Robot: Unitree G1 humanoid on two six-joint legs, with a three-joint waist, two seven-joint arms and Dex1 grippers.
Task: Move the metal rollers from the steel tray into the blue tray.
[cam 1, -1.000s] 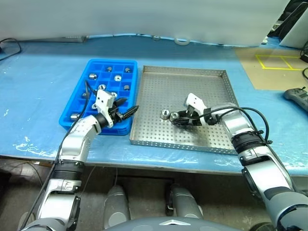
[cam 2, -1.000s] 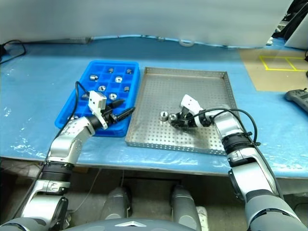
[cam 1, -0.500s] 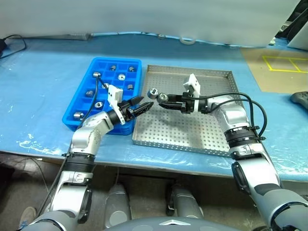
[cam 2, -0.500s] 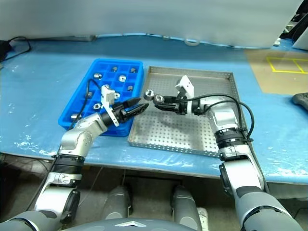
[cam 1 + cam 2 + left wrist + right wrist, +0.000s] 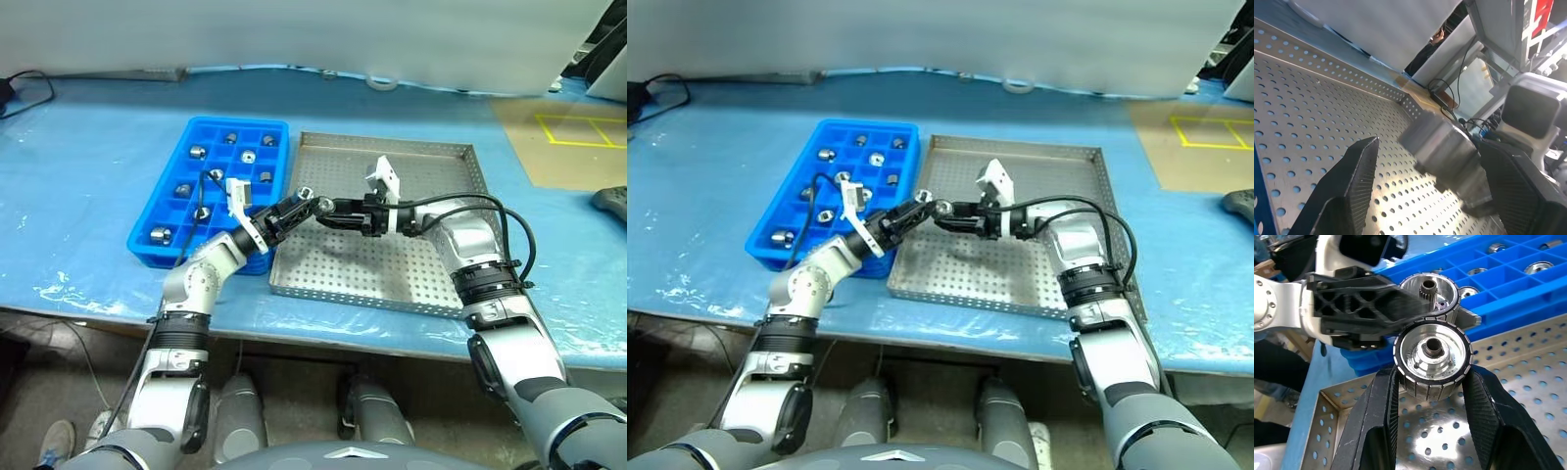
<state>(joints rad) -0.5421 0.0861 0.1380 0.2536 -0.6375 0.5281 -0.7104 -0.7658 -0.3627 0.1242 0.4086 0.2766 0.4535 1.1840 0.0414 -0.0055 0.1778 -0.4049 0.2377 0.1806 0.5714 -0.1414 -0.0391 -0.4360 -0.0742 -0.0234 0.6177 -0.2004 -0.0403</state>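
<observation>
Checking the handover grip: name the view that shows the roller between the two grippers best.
The right wrist view: the metal roller faces the camera, centre hole plain, clamped between the right gripper fingers. The left wrist view shows another roller side-on and blurred between the left gripper fingers. The eye views show it as a small silver spot above the steel tray.

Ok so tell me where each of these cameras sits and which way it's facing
Head eyes: look forward and down at the steel tray and blue tray; both arms show.
Left wrist: looks along the left gripper, fingers spread around a roller, over the perforated tray floor.
Right wrist: looks along the right gripper clamping another roller, toward the blue tray.
Shared: the handed-over roller appears in all views.
</observation>
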